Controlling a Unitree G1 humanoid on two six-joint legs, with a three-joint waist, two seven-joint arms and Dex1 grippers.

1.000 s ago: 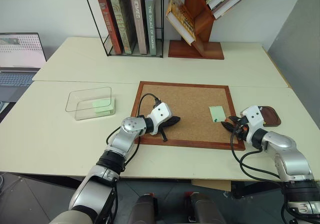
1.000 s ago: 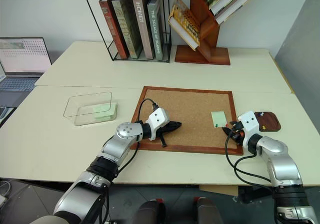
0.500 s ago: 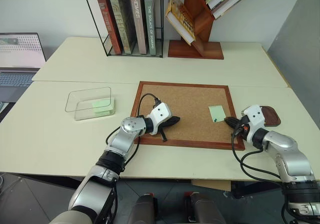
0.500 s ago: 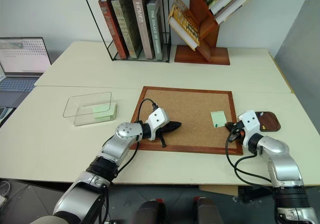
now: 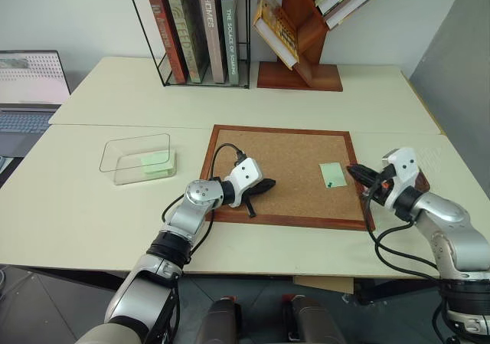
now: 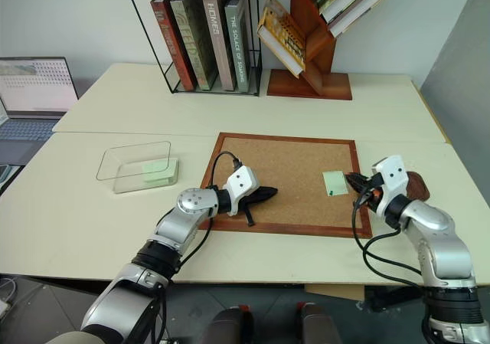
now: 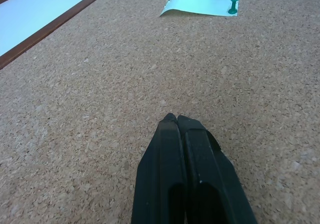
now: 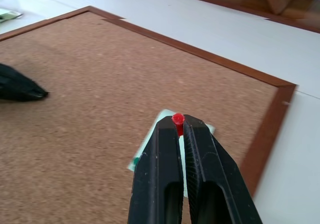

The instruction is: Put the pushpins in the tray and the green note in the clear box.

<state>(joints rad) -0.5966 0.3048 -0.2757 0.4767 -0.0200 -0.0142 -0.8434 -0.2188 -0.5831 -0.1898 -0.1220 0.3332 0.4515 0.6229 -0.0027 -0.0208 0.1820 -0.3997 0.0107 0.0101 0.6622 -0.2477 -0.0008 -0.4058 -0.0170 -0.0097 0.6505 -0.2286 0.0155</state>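
Grip: our right gripper [image 8: 180,126] is clamped on the red pushpin [image 8: 177,119], pinched at the fingertips so it can be carried off.
Note: the green note [image 5: 332,175] lies at nine o'clock of that gripper on the cork board [image 5: 291,152], held by the green pushpin [image 7: 233,5].
Tray: we judge the tray [image 6: 417,183], at three o'clock behind the wrist, is the pin's next stop.
Left gripper [image 7: 177,121]: pressed together, empty, resting on the cork.
Clear box [image 5: 138,156]: far at nine o'clock, awaiting the note.

Table [image 5: 115,221] w/ cork board [image 5: 283,160], clear box [image 5: 138,158]
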